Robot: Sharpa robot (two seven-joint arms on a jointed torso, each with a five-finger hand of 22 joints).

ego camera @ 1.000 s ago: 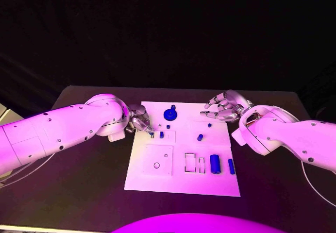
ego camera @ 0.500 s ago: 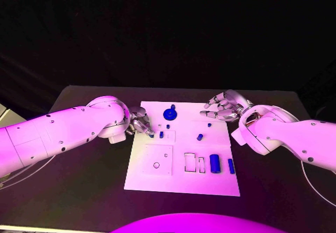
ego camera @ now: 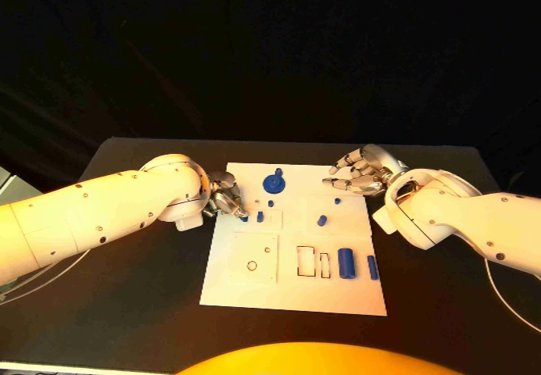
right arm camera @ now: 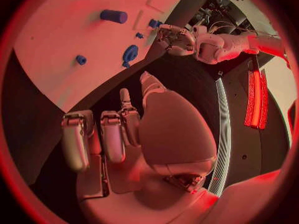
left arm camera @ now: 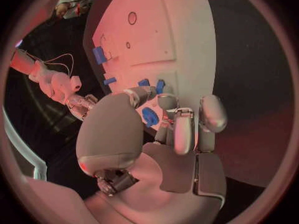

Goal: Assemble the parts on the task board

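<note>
Little had moved since a second earlier: the left hand [ego camera: 223,195] had crept slightly toward the white board's [ego camera: 254,289] left edge.
Its fingers [left arm camera: 184,129], curled and apparently holding a small blue peg, hung just left of another; the right hand [ego camera: 361,173] hovered at the upper right, fingers loosely curled.

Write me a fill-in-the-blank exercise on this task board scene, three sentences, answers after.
1. The small parts on the task board are coloured ____.
2. The left hand is at the board's ____ edge in the head view.
3. The right hand, near the board's far right corner, holds ____; its fingers are curled.

Missing words: blue; left; nothing
</note>
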